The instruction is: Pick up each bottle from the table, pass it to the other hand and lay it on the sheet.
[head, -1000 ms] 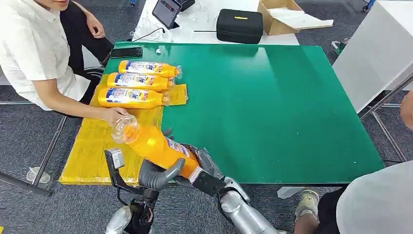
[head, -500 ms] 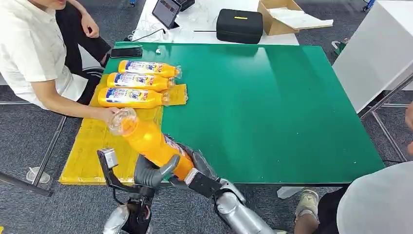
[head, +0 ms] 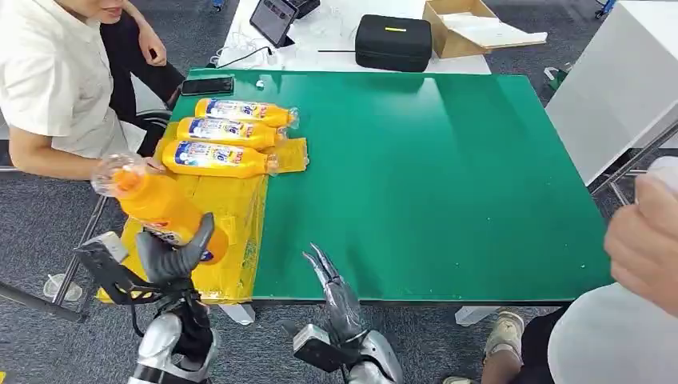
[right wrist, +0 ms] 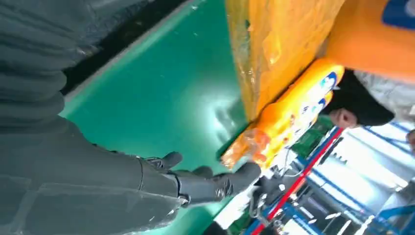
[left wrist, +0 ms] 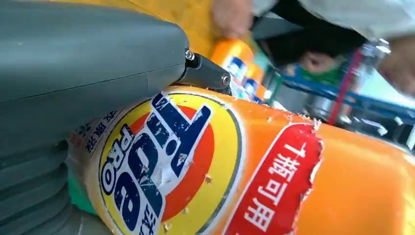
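Note:
My left hand point(head: 172, 258) grips an orange bottle point(head: 157, 204) near its base and holds it tilted above the front left of the yellow sheet point(head: 232, 210), cap end pointing up and left. Its blue and red label point(left wrist: 166, 161) shows close up beside the grey thumb point(left wrist: 88, 78). My right hand point(head: 332, 284) is at the table's front edge, fingers apart and holding nothing; its dark fingers point(right wrist: 215, 183) hover over the green table point(right wrist: 166, 93). Three more orange bottles point(head: 217, 158) lie side by side at the sheet's far end.
A person in a white shirt point(head: 56, 76) sits at the table's left side, an arm close to the held bottle. Another person's hand point(head: 644, 232) is at the right edge. A phone point(head: 207, 86) lies on the green table's far edge; a black case point(head: 393, 42) and a cardboard box point(head: 460, 24) lie beyond it.
My right hand let go of the bottle and drew back to the front edge. My left hand carried the bottle left over the sheet. The seated person's hand left the cap.

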Robot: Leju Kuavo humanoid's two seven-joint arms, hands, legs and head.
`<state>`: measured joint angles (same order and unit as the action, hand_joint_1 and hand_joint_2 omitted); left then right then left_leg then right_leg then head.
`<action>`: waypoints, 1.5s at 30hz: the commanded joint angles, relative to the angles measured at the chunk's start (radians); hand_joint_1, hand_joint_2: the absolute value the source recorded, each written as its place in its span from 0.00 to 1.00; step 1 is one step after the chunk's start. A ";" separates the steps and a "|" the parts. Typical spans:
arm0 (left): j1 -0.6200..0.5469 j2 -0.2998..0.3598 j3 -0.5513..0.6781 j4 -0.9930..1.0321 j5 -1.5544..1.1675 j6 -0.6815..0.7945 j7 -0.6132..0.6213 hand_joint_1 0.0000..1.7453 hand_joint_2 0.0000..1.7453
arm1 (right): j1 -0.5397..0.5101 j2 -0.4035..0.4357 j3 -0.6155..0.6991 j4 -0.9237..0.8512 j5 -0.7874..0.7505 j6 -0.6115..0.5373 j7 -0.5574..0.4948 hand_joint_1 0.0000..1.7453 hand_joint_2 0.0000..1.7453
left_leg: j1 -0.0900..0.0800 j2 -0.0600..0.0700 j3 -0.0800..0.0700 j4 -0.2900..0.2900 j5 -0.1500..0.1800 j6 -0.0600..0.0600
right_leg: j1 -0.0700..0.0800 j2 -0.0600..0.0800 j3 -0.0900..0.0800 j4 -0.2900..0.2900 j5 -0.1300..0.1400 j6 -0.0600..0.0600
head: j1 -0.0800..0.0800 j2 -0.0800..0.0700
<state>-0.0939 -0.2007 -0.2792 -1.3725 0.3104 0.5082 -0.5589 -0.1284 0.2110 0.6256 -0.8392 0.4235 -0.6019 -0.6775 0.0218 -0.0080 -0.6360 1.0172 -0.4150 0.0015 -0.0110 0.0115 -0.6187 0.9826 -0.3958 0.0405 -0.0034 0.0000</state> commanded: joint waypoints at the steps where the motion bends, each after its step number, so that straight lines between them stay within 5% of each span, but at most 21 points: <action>1: -0.056 0.008 0.116 0.174 -0.629 0.190 0.002 1.00 1.00 | 0.031 -0.029 0.017 -0.022 -0.068 -0.034 -0.021 0.00 0.00 | -0.001 -0.001 0.004 -0.002 -0.001 0.001 | 0.000 -0.003 0.005 -0.001 -0.001 -0.001 | 0.000 0.000; 4: -0.052 -0.005 0.264 0.242 -1.396 0.190 -0.020 1.00 1.00 | 0.010 -0.036 0.035 -0.043 -0.086 0.003 -0.021 0.00 0.00 | -0.001 0.002 0.005 -0.002 -0.001 0.001 | 0.000 0.001 0.005 -0.002 0.000 -0.001 | -0.001 0.000; 6: -0.105 0.049 0.183 0.403 -1.407 0.190 0.030 1.00 1.00 | 0.002 -0.034 0.026 -0.052 -0.092 0.011 -0.021 0.00 0.00 | -0.002 0.001 0.007 -0.003 0.000 0.001 | -0.001 -0.001 0.006 -0.002 -0.001 -0.002 | -0.001 0.000; 12: -0.112 0.047 0.173 0.406 -1.410 0.190 0.044 1.00 1.00 | 0.002 -0.034 0.024 -0.053 -0.090 0.013 -0.021 0.00 0.00 | -0.001 0.001 0.002 -0.001 0.000 0.001 | 0.000 -0.001 0.002 0.000 0.000 -0.001 | 0.000 0.000; 15: -0.179 0.140 -0.015 0.525 -1.501 0.188 0.200 1.00 1.00 | 0.002 -0.033 0.020 -0.063 -0.086 0.039 -0.021 0.00 0.00 | -0.001 0.000 0.006 -0.002 0.000 0.000 | 0.000 -0.004 0.006 0.000 -0.001 -0.003 | -0.001 0.000; 16: -0.215 0.166 -0.070 0.584 -1.540 0.166 0.229 1.00 1.00 | 0.000 -0.031 0.020 -0.065 -0.093 0.057 -0.021 0.00 1.00 | -0.001 -0.001 0.004 -0.002 0.001 0.000 | 0.000 -0.005 0.004 -0.001 -0.001 -0.002 | 0.000 0.000; 25: -0.327 0.180 -0.175 0.758 -1.451 -0.111 0.248 1.00 1.00 | -0.007 -0.026 0.015 -0.070 -0.126 0.106 -0.021 0.00 1.00 | -0.001 0.002 0.003 -0.001 0.001 0.000 | 0.000 0.000 0.002 0.000 0.000 -0.001 | 0.000 0.000; 27: -0.343 0.172 -0.172 0.783 -1.428 -0.161 0.259 0.83 1.00 | -0.007 -0.024 0.012 -0.068 -0.131 0.116 -0.021 0.00 1.00 | -0.001 0.003 0.006 -0.001 0.000 0.001 | 0.000 -0.001 0.005 0.001 -0.001 -0.002 | 0.000 0.000; 30: -0.368 0.168 -0.179 0.817 -1.407 -0.218 0.267 0.82 1.00 | -0.006 -0.022 0.011 -0.070 -0.136 0.120 -0.021 0.00 1.00 | 0.000 0.000 0.003 0.000 0.001 0.000 | 0.000 -0.003 0.003 0.001 -0.001 -0.002 | -0.001 0.000; 33: -0.387 0.169 -0.189 0.848 -1.401 -0.264 0.285 0.22 1.00 | -0.004 -0.022 0.006 -0.072 -0.150 0.122 -0.021 0.00 1.00 | 0.000 0.001 0.003 0.000 0.001 0.000 | 0.000 -0.002 0.003 0.001 -0.001 -0.002 | 0.000 0.000; 37: -0.387 0.169 -0.189 0.848 -1.401 -0.264 0.285 0.22 1.00 | -0.004 -0.022 0.006 -0.072 -0.150 0.122 -0.021 0.00 1.00 | -0.001 0.002 0.004 -0.001 0.001 0.000 | 0.000 0.001 0.003 0.000 0.000 -0.002 | -0.001 0.000; 38: -0.385 0.170 -0.188 0.854 -1.396 -0.274 0.290 0.04 1.00 | -0.004 -0.023 0.003 -0.072 -0.153 0.124 -0.021 0.00 1.00 | -0.001 0.002 0.003 0.000 0.001 0.000 | 0.000 0.001 0.002 0.001 0.000 -0.002 | 0.000 0.000; 39: -0.391 0.173 -0.200 0.863 -1.397 -0.305 0.301 0.00 1.00 | -0.006 -0.024 0.004 -0.067 -0.150 0.128 -0.021 0.00 1.00 | -0.001 0.002 0.002 -0.001 0.001 0.000 | 0.000 0.000 0.001 0.001 0.001 -0.001 | 0.000 0.000; 45: -0.411 0.177 -0.212 0.874 -1.375 -0.376 0.328 0.00 1.00 | -0.004 -0.027 -0.010 -0.072 -0.158 0.127 -0.021 0.00 1.00 | -0.001 0.000 0.002 -0.001 0.002 0.000 | 0.000 -0.001 0.003 0.001 0.001 -0.001 | 0.000 0.000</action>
<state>-0.4616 -0.0496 -0.4322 -0.6027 -1.0746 0.1916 -0.2514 -0.1081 0.2045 0.6260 -0.9224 0.2804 -0.4810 -0.6981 0.0217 -0.0089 -0.6354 1.0172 -0.4127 0.0004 -0.0110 0.0108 -0.6173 0.9835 -0.3949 0.0399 -0.0038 0.0000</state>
